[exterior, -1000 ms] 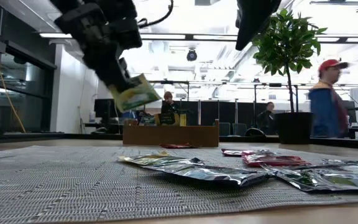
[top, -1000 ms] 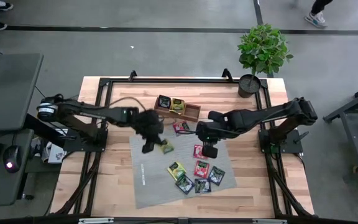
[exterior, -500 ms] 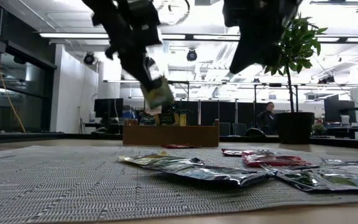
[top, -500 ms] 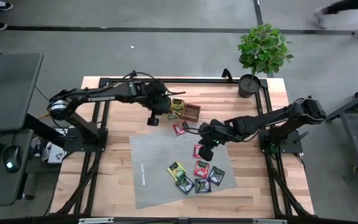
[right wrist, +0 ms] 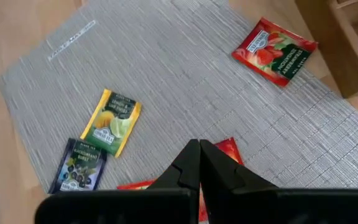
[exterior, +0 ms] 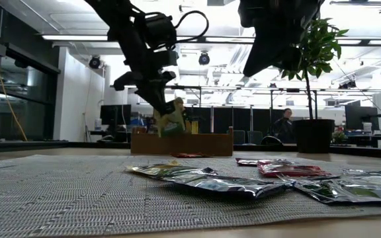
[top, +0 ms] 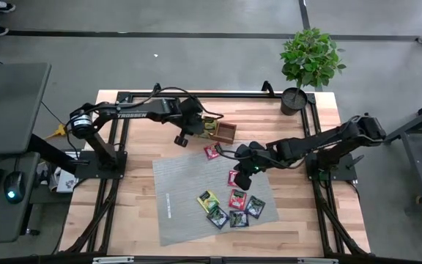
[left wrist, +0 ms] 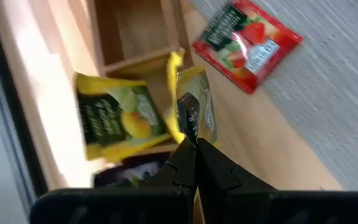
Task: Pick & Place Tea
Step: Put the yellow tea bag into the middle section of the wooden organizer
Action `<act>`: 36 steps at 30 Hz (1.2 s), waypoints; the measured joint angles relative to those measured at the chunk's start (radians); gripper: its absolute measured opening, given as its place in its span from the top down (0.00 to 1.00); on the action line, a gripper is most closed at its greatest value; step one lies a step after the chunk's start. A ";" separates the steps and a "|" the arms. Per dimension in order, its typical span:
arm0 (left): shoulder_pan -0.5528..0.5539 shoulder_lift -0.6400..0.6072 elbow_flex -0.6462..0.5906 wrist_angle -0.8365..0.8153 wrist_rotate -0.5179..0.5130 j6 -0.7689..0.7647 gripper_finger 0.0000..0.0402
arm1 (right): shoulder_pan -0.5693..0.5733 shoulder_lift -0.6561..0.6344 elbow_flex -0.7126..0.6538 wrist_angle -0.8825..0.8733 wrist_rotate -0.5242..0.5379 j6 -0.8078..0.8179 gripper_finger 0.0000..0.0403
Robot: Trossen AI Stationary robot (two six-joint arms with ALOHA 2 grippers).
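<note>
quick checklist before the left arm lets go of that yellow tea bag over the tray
1. Left hand shut on the yellow-green sachet: ok, the sachet hangs from its closed tip.
2. Held sachet over the wooden tray: ok, it is above the tray where another yellow-green sachet already lies.
3. Exactly which compartment it will fall into: cannot tell.
4. Right hand out of the way: ok, it is shut and empty, hovering over the grey mat above a red sachet.
5. Red sachet near the tray: ok, it lies on the mat's edge, outside the tray.
6. Sachets left to move: not ok, several remain on the mat.
</note>
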 joint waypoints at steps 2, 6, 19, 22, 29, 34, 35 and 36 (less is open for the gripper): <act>0.000 0.000 0.000 0.031 -0.003 0.020 1.00 | 0.000 0.000 0.000 0.000 0.014 0.000 1.00; 0.000 0.000 0.000 0.074 -0.047 0.030 1.00 | 0.000 0.000 0.000 0.000 0.034 0.004 1.00; 0.006 0.005 0.000 0.159 -0.085 0.075 1.00 | 0.000 0.001 0.000 -0.001 0.053 0.027 1.00; 0.007 0.040 0.000 0.153 -0.066 0.075 1.00 | 0.000 0.001 0.000 -0.001 0.054 0.027 1.00; 0.006 0.088 -0.001 0.142 -0.108 0.097 1.00 | 0.000 0.001 0.000 -0.001 0.071 0.031 1.00; 0.006 0.086 0.000 0.181 -0.133 0.105 0.99 | 0.000 0.001 0.000 -0.005 0.073 0.027 1.00; 0.006 0.086 0.000 0.193 -0.136 0.105 0.99 | 0.000 0.001 0.000 -0.005 0.077 0.024 1.00; 0.006 0.086 0.002 0.200 -0.136 0.106 0.97 | 0.000 0.001 0.000 -0.007 0.078 0.020 1.00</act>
